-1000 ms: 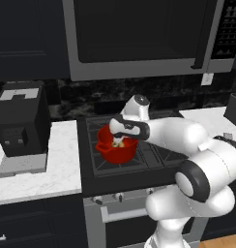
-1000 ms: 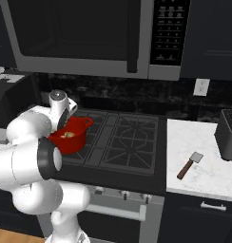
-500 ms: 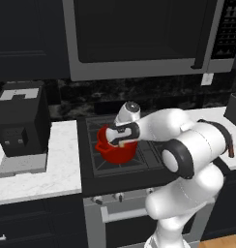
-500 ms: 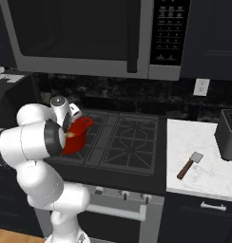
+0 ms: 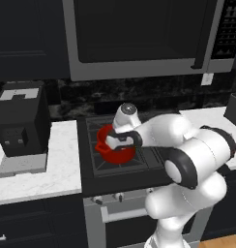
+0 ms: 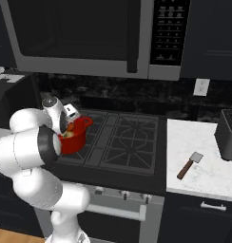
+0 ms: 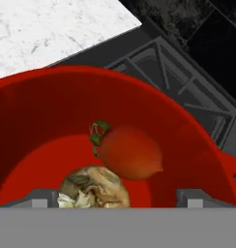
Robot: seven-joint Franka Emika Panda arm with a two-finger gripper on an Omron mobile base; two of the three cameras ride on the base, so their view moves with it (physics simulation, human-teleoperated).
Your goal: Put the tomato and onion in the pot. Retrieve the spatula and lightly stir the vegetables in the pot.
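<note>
Fingers (image 7: 38, 195) stood wide apart, holding nothing, just above the orange-red tomato (image 7: 131, 153) and pale onion (image 7: 95, 187) in the round bright red pot (image 7: 37, 104); lifting straight up looked wisest.

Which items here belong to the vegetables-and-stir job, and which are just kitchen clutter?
Job:
pot on the stove
tomato in the pot
onion in the pot
spatula on the right counter
hand over the pot

Clutter:
toaster
microwave
coffee machine

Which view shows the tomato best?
Hand view: the tomato lies large and unobstructed inside the pot, beside the onion. In the right base view the arm covers the left part of the pot; the left base view gives no clear sight of it.
</note>
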